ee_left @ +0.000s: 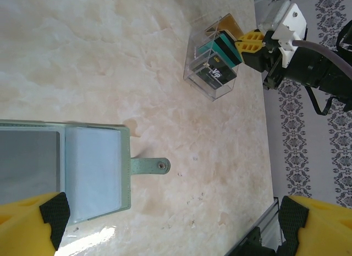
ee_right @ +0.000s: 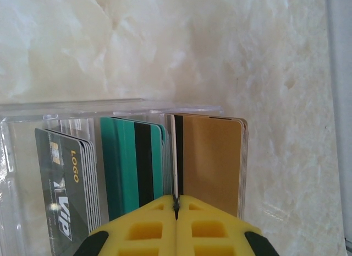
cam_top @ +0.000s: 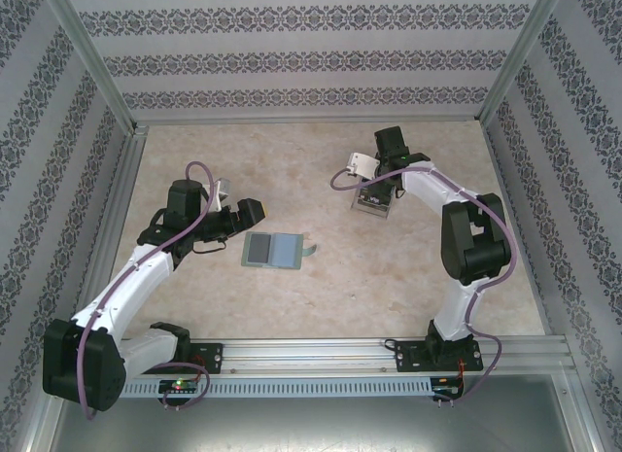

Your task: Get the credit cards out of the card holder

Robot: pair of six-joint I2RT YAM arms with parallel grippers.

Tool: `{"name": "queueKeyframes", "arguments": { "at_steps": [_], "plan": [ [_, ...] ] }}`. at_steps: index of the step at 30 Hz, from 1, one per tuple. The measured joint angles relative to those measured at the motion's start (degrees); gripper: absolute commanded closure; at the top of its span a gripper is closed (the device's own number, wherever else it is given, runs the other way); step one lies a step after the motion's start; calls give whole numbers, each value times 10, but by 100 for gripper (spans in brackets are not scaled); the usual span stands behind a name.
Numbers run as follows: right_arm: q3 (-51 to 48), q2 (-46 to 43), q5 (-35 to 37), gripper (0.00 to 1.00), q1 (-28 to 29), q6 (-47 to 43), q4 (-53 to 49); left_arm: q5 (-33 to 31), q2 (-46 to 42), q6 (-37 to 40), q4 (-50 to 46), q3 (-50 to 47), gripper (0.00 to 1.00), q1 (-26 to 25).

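The card holder [cam_top: 272,249] lies open and flat on the table, its strap tab [ee_left: 148,166] pointing away from the fold. Its inner pockets [ee_left: 91,170] look pale blue and grey. My left gripper [cam_top: 249,212] hovers just behind the holder, jaws wide open with nothing between them; the yellow fingertips [ee_left: 30,225] frame the holder's edge. My right gripper [ee_right: 176,209] is shut on one thin credit card [ee_right: 176,157], seen edge-on, standing beside the gold cards [ee_right: 212,162] in a clear box [cam_top: 372,203]. Teal cards [ee_right: 135,162] and grey cards [ee_right: 63,184] fill the box's other slots.
The clear box [ee_left: 212,63] stands at the back right of the marble table, well apart from the holder. Metal frame rails [cam_top: 389,350] run along the near edge, and patterned walls enclose the table on three sides.
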Motion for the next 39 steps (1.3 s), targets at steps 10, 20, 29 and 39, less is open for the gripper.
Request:
{"name": "queueKeyframes", "arguments": {
  "at_steps": [10,20,29,39],
  "plan": [
    [2,9,11,65,-11,19,19,0,10,0,0,0,1,0],
    [16,16,32,64,-15,43,39,0,13,0,0,0,1,1],
    [30,19,38,64,-26,80,46,0,14,0,0,0,1,3],
    [38,-31,35,63,-19,242,17,-16,39,2,-16,9,0,3]
  ]
}}
